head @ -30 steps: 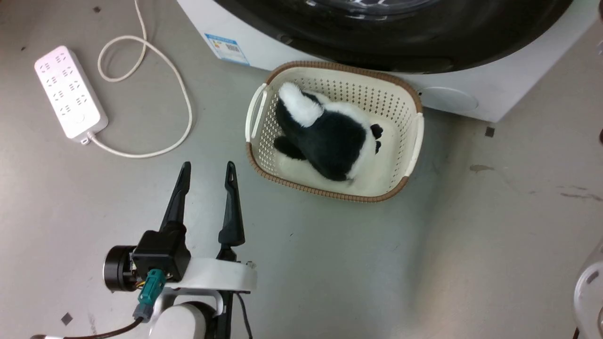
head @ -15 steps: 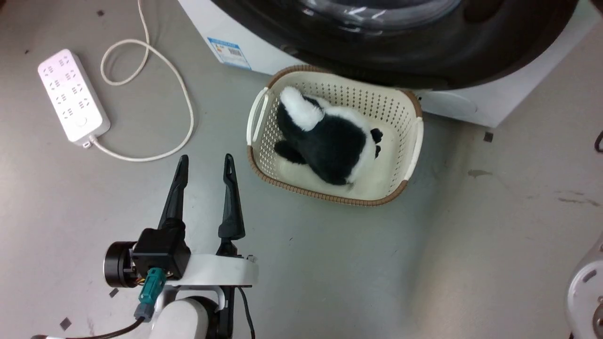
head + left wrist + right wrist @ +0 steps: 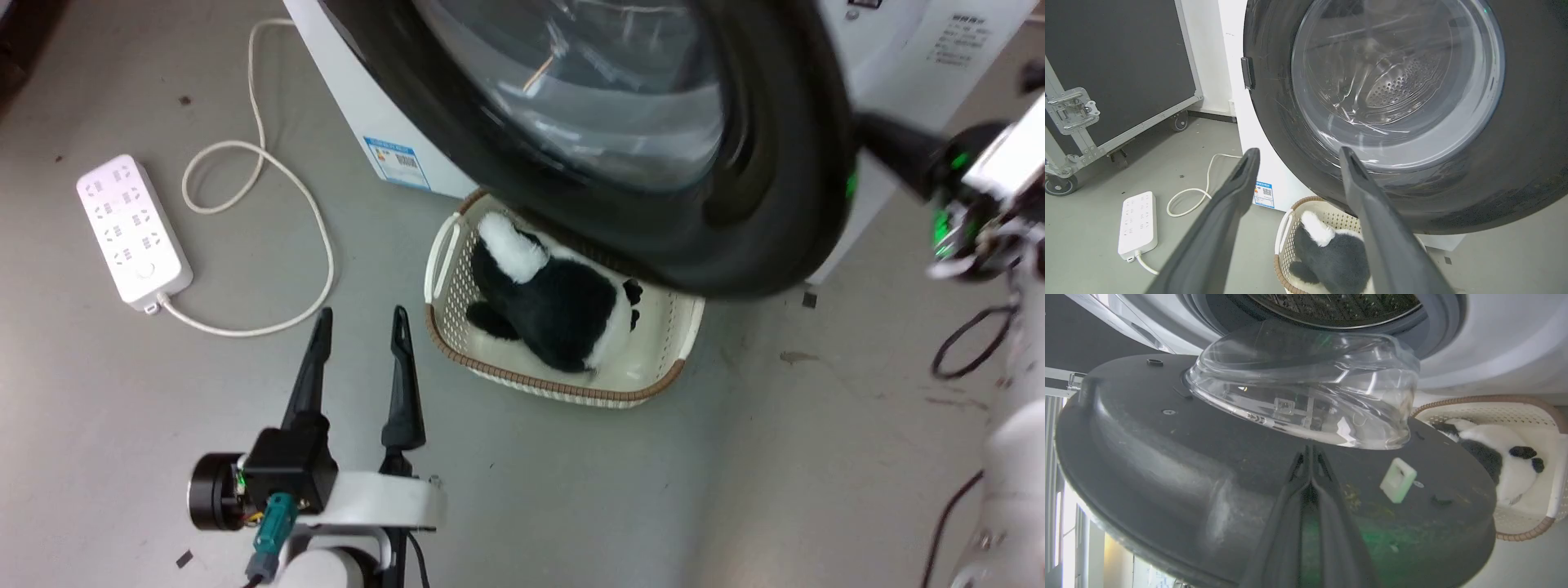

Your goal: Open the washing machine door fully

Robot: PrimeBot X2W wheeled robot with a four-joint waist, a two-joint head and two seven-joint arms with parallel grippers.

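Nearest, left claw (image 3: pixel 362 312): fingers wide apart, holding nothing, hovering over the bare floor (image 3: pixel 571 506) and pointing toward the basket.
Basket (image 3: pixel 437 261): cream, brown-rimmed, on the floor just in front of the washing machine, with a black-and-white plush toy (image 3: pixel 563 302) lying inside.
Power strip (image 3: pixel 135 233): white, on the floor off to the left, its cord looped beside it.
Washing machine door (image 3: pixel 767 204): partly open, swung out from the front, its lower rim hanging over the basket's far side.
Right claw (image 3: pixel 1309 451): fingers together, tips against the door's dark inner face just below the glass bowl.
Washing machine (image 3: pixel 359 122): white, behind the door; the grey-ringed drum opening shows past the bowl.
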